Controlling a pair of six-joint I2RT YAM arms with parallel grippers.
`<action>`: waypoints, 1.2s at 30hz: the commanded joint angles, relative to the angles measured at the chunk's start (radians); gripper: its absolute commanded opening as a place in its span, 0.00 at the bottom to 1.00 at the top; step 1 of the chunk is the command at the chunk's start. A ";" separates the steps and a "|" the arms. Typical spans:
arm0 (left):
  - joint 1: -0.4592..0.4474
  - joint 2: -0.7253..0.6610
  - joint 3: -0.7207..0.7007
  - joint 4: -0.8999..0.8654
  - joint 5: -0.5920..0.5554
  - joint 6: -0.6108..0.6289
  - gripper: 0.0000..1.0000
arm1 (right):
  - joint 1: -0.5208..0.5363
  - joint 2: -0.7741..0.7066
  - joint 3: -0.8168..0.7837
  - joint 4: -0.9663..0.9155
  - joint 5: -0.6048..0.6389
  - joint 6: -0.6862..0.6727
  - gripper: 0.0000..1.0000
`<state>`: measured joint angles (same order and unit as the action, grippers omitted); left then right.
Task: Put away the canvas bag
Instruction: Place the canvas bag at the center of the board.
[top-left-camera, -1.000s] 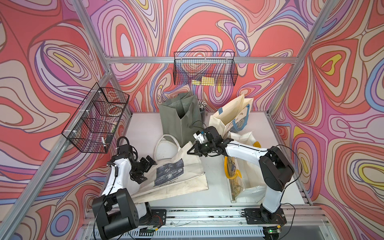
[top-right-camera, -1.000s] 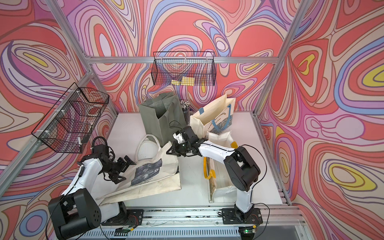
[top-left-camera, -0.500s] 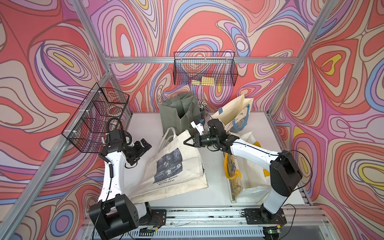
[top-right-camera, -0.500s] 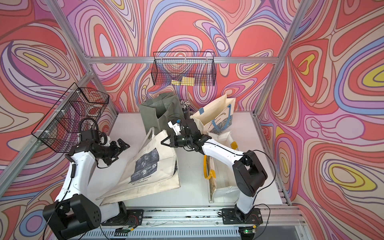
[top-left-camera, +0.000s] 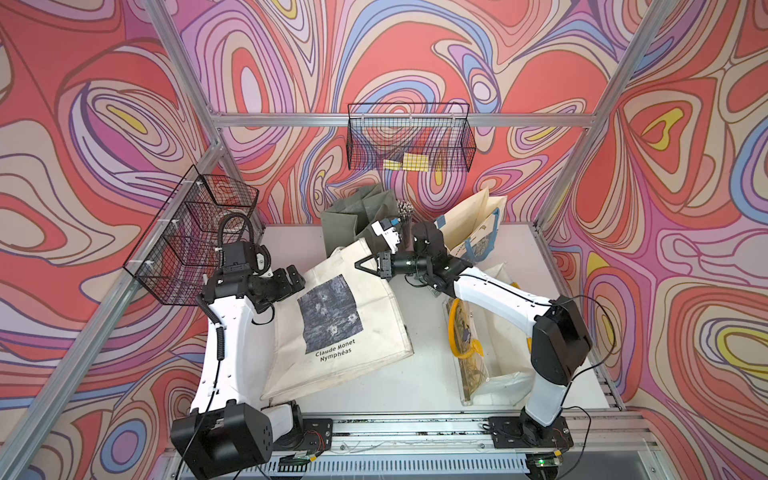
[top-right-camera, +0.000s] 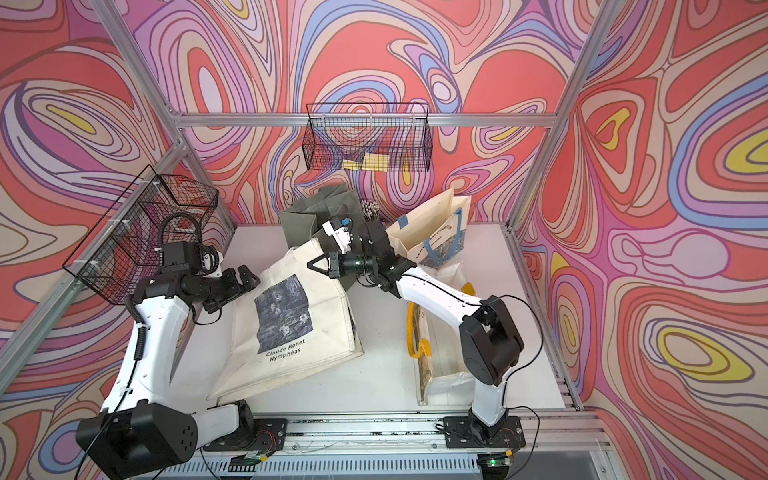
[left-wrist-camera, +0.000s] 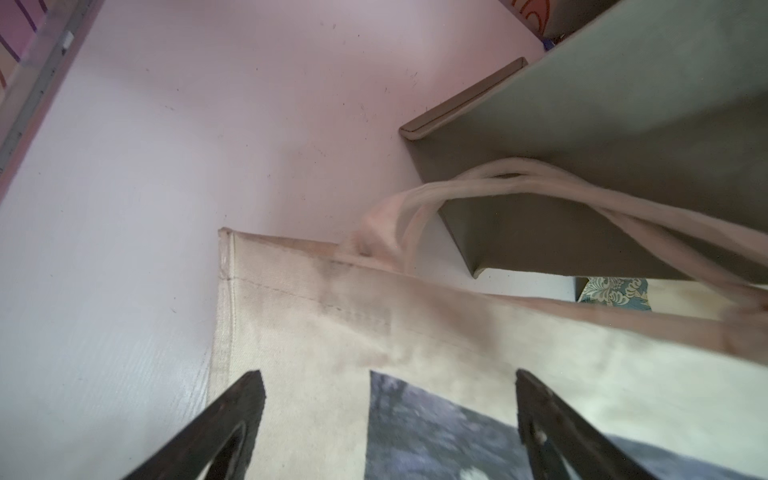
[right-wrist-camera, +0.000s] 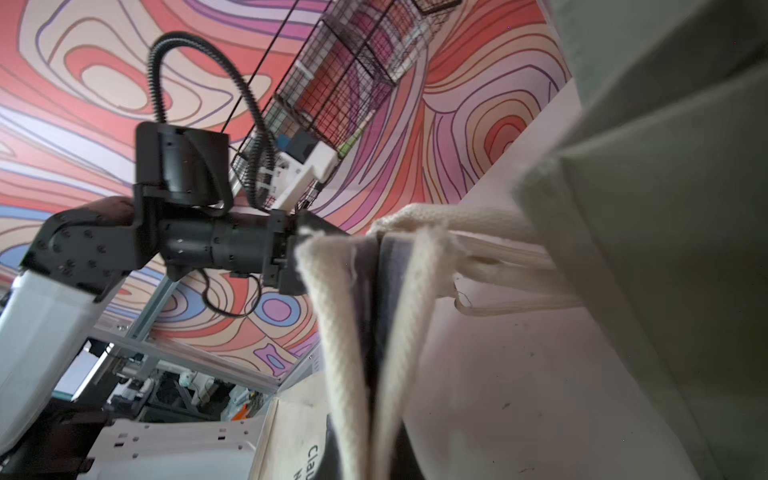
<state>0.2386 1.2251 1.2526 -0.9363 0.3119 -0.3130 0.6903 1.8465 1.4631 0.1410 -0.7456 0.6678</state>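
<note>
Cream canvas tote bag with a dark Monet print (top-left-camera: 340, 328) leans half-raised mid-table. Our right gripper (top-left-camera: 362, 264), at its twelve o'clock, pinches what seem to be its straps. Our left gripper (top-left-camera: 294, 279) waits spread at ten. We judge we're mid-lift; next we must let it go.

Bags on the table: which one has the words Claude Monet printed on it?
The cream canvas bag in the middle, with a dark picture. The others are a grey-green bag, a blue-handled bag and a yellow-handled bag.

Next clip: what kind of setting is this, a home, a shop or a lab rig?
Most likely a purpose-built robot test cell, not a lived-in room: an aluminium frame carries swirl-patterned walls, two arms are bolted to a rail at the white table's edge, and wire baskets hang from the frame.
</note>
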 joint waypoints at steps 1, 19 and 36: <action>0.000 -0.008 -0.003 -0.039 -0.099 0.044 0.97 | 0.006 0.039 -0.074 0.062 0.064 0.128 0.00; 0.000 -0.018 -0.086 -0.031 -0.145 -0.048 0.92 | 0.063 0.104 -0.169 0.174 0.438 0.529 0.00; -0.055 0.005 -0.217 -0.001 -0.092 -0.171 0.90 | 0.166 0.193 -0.094 0.062 0.595 0.573 0.00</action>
<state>0.2043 1.2247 1.0721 -0.9451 0.1955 -0.4416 0.8513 2.0270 1.3239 0.2779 -0.1963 1.2491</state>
